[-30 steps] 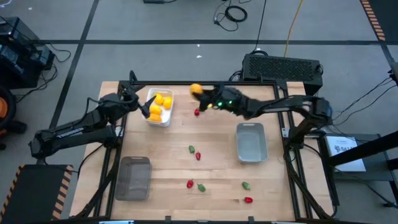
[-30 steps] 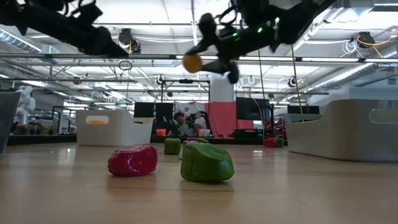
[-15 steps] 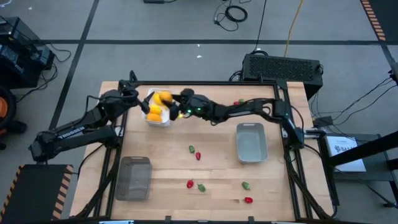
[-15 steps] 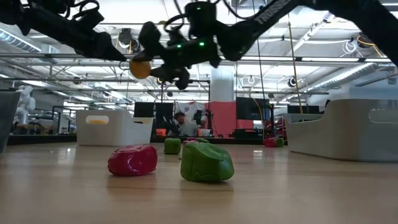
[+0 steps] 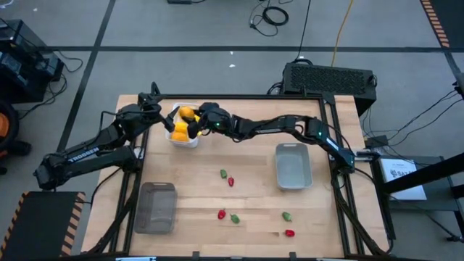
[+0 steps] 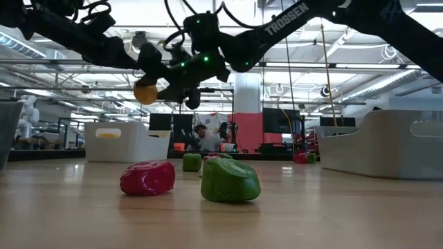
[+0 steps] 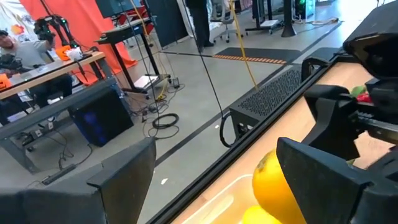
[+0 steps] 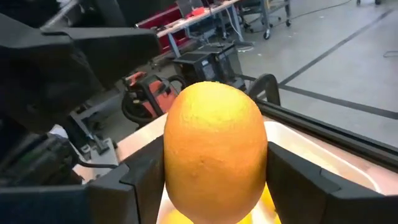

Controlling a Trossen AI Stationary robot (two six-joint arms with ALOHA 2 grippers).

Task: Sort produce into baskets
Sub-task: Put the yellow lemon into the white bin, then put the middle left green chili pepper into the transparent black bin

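step: drop orange fruit (image 8: pixel 214 149) | right end effector (image 5: pixel 194 125) clamped on it, directly above white basket (image 5: pixel 190 140) holding yellow fruits (image 5: pixel 180 131) | left end effector (image 5: pixel 161 114) wide open, empty, beside that basket | release straight down

The right claw (image 5: pixel 194 125) covers part of the white basket (image 5: pixel 190 141) (its yellow fruits (image 5: pixel 179 131) blur together).
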